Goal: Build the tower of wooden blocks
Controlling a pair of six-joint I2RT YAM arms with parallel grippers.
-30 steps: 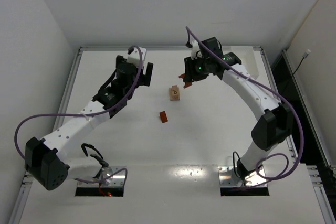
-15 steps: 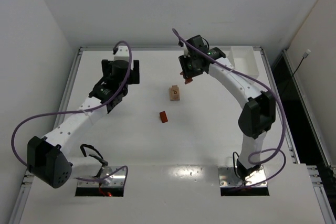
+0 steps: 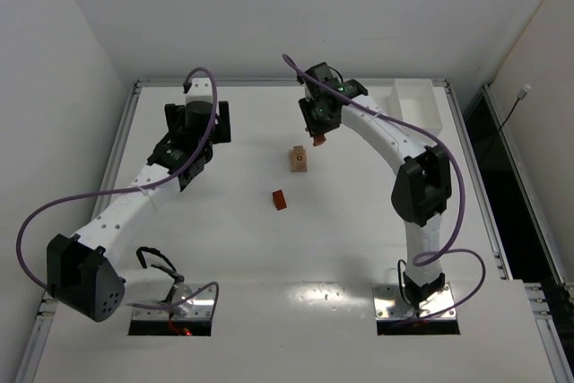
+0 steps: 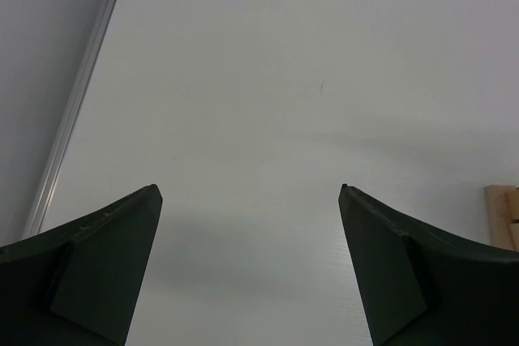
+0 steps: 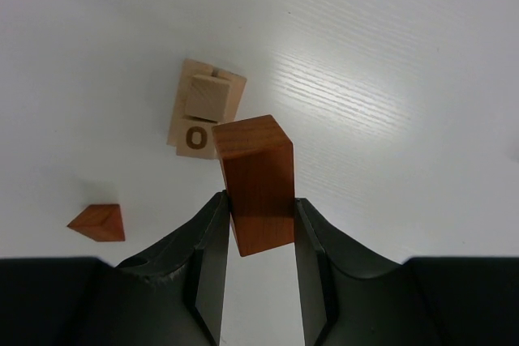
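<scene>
Right hand (image 5: 259, 202) grips a smooth reddish rectangular wooden bar (image 5: 253, 166).

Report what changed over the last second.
The right gripper, clamped on a reddish-orange block throughout, swung left. The open left gripper moved left, away from the centre. Nothing was grasped or released. The tan block stack and the reddish-orange wedge stayed put.

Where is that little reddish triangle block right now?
In the top view the reddish triangle block lies on the table, just left of the tan block stack and nearer the arm bases.
</scene>
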